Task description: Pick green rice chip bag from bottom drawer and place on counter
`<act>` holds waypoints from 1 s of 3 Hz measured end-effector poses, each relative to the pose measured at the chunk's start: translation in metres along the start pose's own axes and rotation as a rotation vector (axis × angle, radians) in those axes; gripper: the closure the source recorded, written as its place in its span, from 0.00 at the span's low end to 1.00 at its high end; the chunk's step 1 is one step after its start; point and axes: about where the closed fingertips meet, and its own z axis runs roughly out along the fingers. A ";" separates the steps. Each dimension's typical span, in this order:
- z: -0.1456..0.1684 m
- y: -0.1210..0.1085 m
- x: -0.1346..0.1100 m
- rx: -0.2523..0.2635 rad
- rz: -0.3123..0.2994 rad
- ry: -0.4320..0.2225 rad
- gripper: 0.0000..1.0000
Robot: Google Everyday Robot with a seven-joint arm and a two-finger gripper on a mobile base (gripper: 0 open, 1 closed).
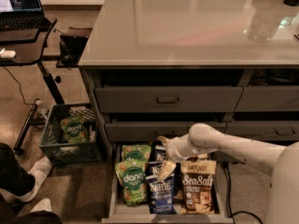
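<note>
Gripper hung low over the open bottom drawer, jaws spread and empty above the blue bags. Green chip bag lay flat just left of the jaws, untouched. Table stood well above them. Probably lining up the grasp.

White arm comes in from the lower right edge and reaches left, nearly level, sloping slightly down toward the wrist. Rounded elbow joint bulges mid-arm. Wrist turned so the gripper faces left, low in the middle of the view. Two tan fingers spread apart, one angled up-left, the other pointing down. Nothing gripped.
</note>
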 end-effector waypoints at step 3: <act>0.106 -0.018 -0.016 -0.107 -0.078 0.109 0.00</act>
